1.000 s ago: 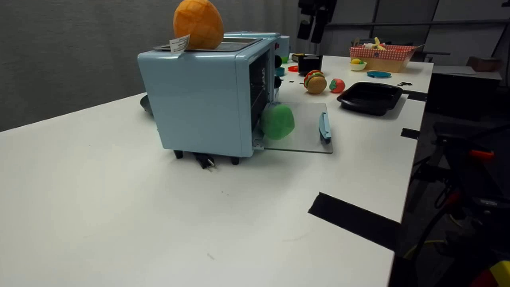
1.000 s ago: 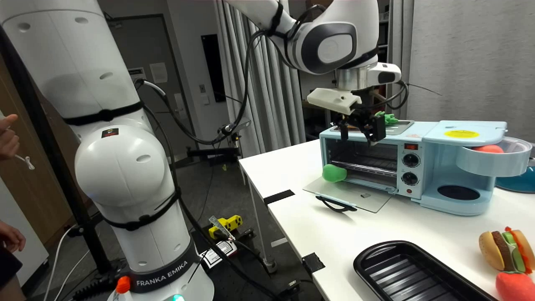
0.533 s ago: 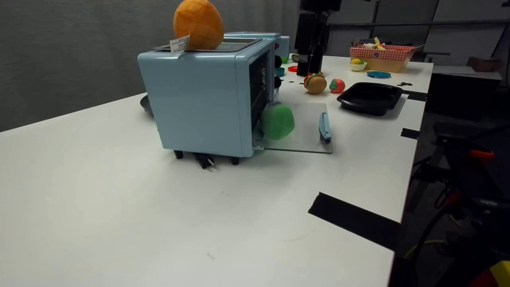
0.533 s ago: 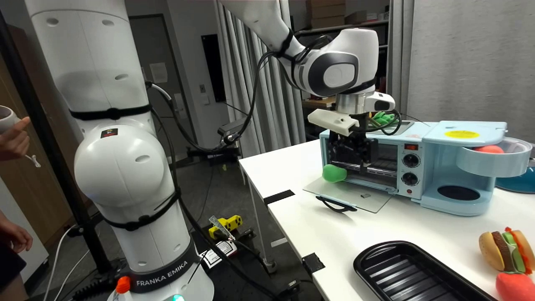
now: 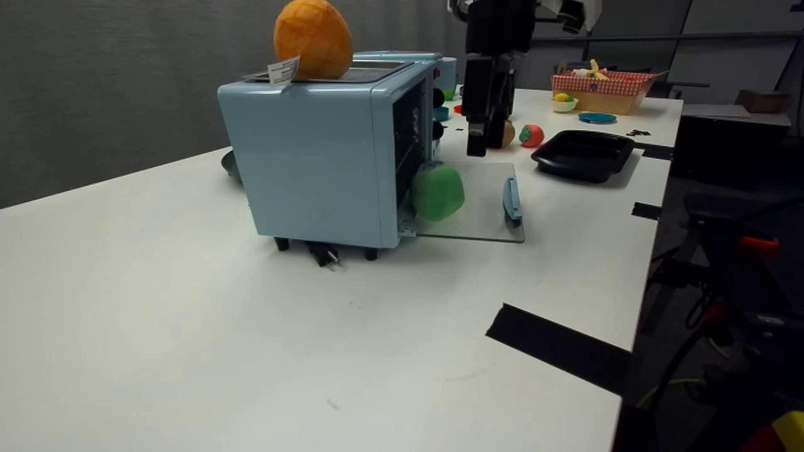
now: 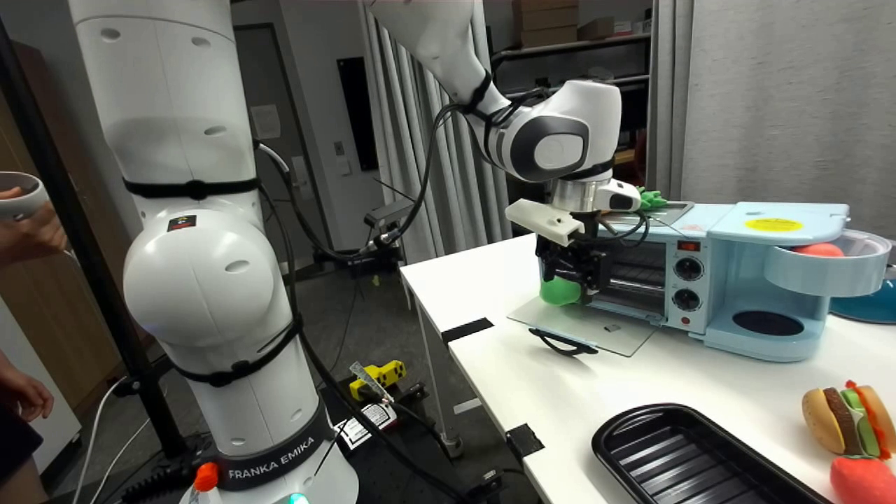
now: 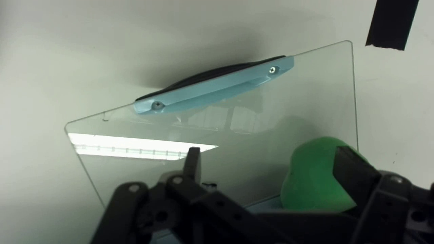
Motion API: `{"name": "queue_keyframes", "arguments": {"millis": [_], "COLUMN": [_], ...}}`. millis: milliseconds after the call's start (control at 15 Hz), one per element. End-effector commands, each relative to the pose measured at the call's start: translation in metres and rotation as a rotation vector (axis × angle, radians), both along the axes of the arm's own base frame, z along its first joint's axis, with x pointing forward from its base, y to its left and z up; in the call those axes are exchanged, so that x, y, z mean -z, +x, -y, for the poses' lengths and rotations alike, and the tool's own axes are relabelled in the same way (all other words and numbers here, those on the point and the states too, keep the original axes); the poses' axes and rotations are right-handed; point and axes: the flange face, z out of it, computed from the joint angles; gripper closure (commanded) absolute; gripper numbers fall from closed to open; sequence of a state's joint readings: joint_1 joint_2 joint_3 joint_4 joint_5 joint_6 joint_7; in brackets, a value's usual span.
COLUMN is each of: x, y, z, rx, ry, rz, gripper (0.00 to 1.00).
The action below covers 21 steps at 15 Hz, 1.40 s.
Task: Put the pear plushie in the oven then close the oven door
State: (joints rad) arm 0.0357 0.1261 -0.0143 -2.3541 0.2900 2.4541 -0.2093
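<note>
Green pear plushie (image 7: 312,176), one, lying on the lowered glass oven door (image 7: 244,118) at the mouth of the oven (image 5: 308,163); gripper (image 7: 271,162), jaws spread wide, nothing held, best shifted to centre the plushie before descending.

The oven door (image 7: 234,145) gleams — clear glass by the look of it, slick enough to mirror a strip of light (image 7: 135,146)! Metallic screws (image 7: 272,70) shine on the smooth, plastic-looking handle (image 7: 213,87). The oven (image 5: 301,163) shows a smooth, softly glossy coat, the pear plushie (image 5: 438,193) looks smooth and matt, the black tray (image 6: 689,455) glints glossy, and the curtain (image 6: 791,98) — that's rough, woven cloth.
</note>
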Motion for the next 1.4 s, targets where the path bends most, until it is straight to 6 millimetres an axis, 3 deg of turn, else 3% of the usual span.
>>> {"name": "queue_keyframes", "arguments": {"millis": [0, 600, 1333], "x": [0.009, 0.028, 0.04], "y": [0.005, 0.006, 0.018], "z": [-0.012, -0.046, -0.069], "rx": [-0.026, -0.114, -0.266], "ry": [0.047, 0.081, 0.048], "rz": [-0.017, -0.032, 0.01], "gripper": [0.0, 0.0, 0.0]}}
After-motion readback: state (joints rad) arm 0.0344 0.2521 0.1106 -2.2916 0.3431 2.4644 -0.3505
